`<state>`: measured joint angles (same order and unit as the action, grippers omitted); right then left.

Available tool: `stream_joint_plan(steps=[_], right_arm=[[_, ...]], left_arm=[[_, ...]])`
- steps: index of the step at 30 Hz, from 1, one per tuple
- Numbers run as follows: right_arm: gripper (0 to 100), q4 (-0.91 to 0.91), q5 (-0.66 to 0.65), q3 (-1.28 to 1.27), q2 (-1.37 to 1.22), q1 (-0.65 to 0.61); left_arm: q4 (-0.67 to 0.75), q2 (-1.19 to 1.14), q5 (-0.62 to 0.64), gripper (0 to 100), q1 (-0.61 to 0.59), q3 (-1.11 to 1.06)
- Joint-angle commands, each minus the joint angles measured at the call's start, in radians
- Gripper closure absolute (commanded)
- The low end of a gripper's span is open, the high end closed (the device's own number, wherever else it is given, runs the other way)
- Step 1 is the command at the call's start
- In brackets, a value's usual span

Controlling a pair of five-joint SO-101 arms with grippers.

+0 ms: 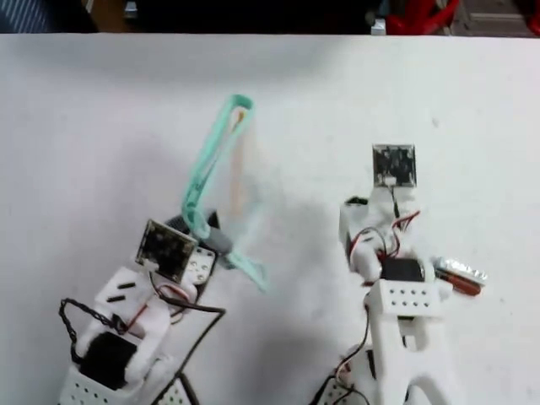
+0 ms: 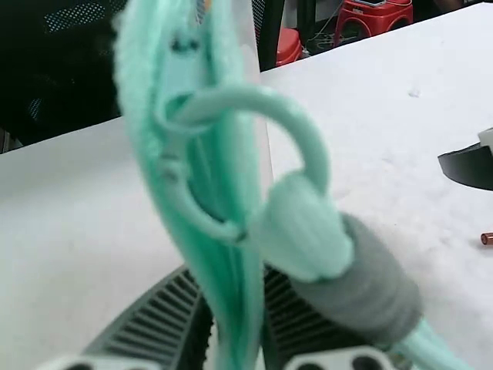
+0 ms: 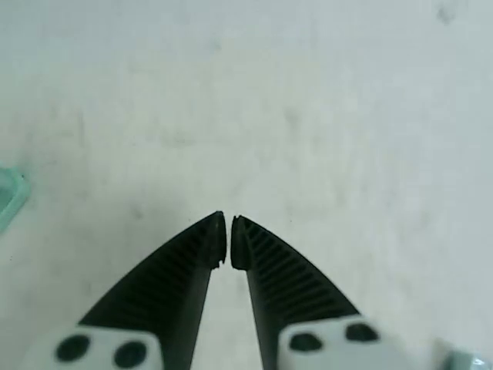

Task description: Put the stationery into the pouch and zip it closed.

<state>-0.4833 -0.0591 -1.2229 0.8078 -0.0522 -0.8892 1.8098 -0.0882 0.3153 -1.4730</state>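
Note:
A mint-green pouch (image 1: 213,164) with a clear side stands lifted off the table, and my left gripper (image 1: 205,226) is shut on its lower end. In the left wrist view the pouch edge (image 2: 223,231) is pinched between the dark fingers (image 2: 166,312), with a mint loop and grey pull (image 2: 370,289) hanging beside it. Something orange shows inside the pouch near its top (image 1: 240,114). My right gripper (image 3: 229,235) is shut with nothing in it, low over bare table. A silver and red-brown stationery item (image 1: 460,277) lies on the table beside the right arm.
The white table (image 1: 101,126) stretches wide around both arms. Its far edge runs along the back, with red stools (image 2: 370,17) and dark furniture beyond. A small copper-coloured piece (image 2: 487,239) lies on the table near the other arm's dark fingertip (image 2: 466,166).

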Motion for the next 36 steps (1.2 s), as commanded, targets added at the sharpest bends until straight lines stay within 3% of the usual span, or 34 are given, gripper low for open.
stream_joint_plan(steps=[1, 36], right_arm=[[98.1, 0.019, 0.003, 0.006, 0.019, -0.001], [98.1, 0.018, 0.003, 0.005, 0.018, -0.001]], left_arm=[[0.026, 0.008, -0.012, 97, -0.002, 0.006], [0.038, 0.008, -0.015, 97, -0.002, 0.003]])
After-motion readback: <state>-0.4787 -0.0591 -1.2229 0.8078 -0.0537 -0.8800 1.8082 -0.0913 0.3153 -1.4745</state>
